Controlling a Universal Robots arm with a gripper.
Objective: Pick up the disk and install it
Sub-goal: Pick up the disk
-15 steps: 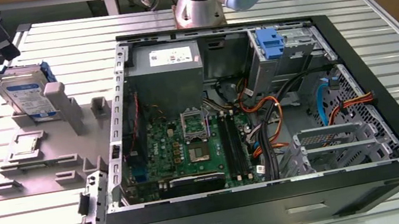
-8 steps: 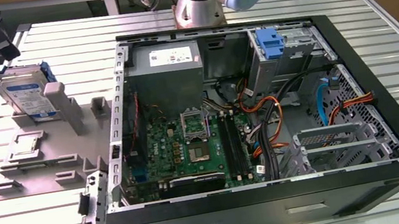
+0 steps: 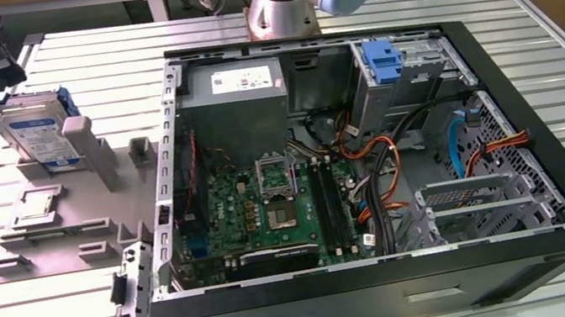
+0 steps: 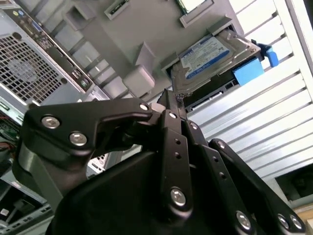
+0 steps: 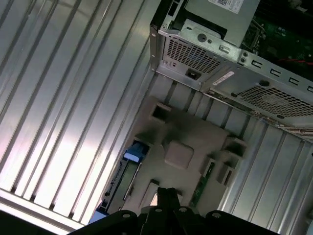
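Silver disk (image 3: 34,134), white-and-blue label, blue rails, stands on edge in the grey plastic fixture (image 3: 69,243); gripper (image 4: 173,101) hovers over that fixture, jaws pinched together, empty.

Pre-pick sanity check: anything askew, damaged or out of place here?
Nothing stands out. The silver hard drive with blue rails stands on edge in the grey plastic fixture, beside the open black computer case; the black gripper hangs clear of it.

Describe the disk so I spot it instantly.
Beside the open black computer case, on the exterior view's left, lies a grey plastic fixture. On it the silver hard drive stands on edge, alone in having a white-and-blue label and blue rails.
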